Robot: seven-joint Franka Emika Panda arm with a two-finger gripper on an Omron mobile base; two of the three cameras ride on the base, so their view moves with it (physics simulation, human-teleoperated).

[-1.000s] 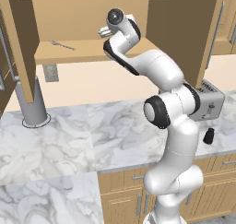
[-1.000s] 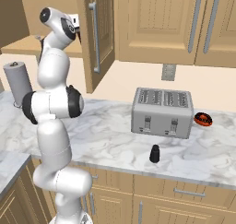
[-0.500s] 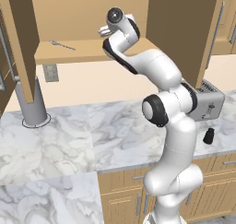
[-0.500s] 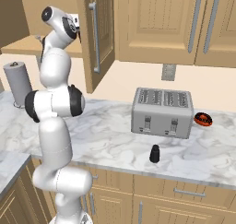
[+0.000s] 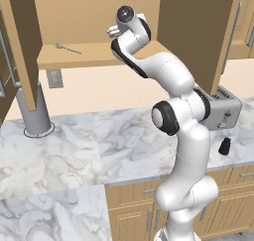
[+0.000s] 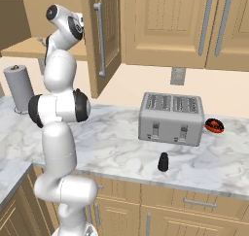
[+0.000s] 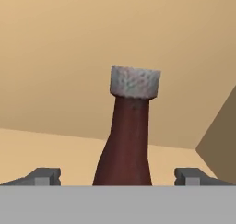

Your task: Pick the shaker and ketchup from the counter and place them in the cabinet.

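The ketchup [image 7: 126,144], a dark red-brown bottle with a pale cap, stands upright on the flat shelf of the wooden cabinet [image 5: 89,56], seen close up in the hand view. My gripper [image 7: 117,177] is open around the bottle's lower body. Its fingertips [image 7: 46,176] stand well clear of the glass on both sides. The arm reaches up into the cabinet [image 6: 29,45], and the wrist hides the fingers in both base views. The small black shaker [image 5: 225,147] stands on the marble counter in front of the toaster, also visible as the shaker [image 6: 164,162].
A silver toaster [image 6: 170,118] sits at the back of the counter with a red-and-black object [image 6: 214,126] beside it. A grey paper-towel cylinder [image 5: 32,111] stands at the left. A thin utensil [image 5: 67,48] lies on the shelf. The open cabinet door [image 6: 104,36] hangs right of the arm.
The hand has risen very slightly at the shelf. The shaker and the rest of the counter have not moved.
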